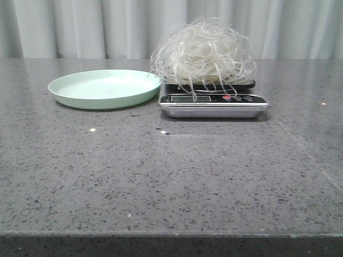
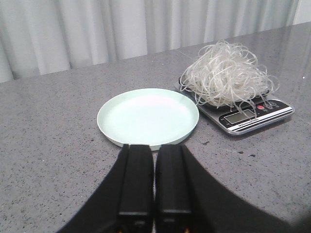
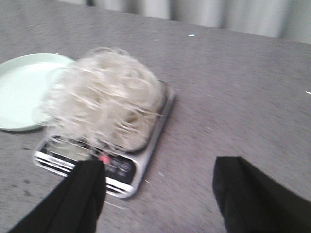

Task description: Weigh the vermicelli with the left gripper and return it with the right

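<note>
The vermicelli, a fluffy whitish bundle of thin strands, rests on the silver kitchen scale; it also shows in the left wrist view and, blurred, in the right wrist view. The pale green plate sits empty just left of the scale. My left gripper is shut and empty, on the near side of the plate. My right gripper is open and empty, near the scale's display end. Neither gripper appears in the front view.
Grey speckled stone table with its front edge low in the front view. Pale curtain behind the table. A few small crumbs lie on the table in front of the scale.
</note>
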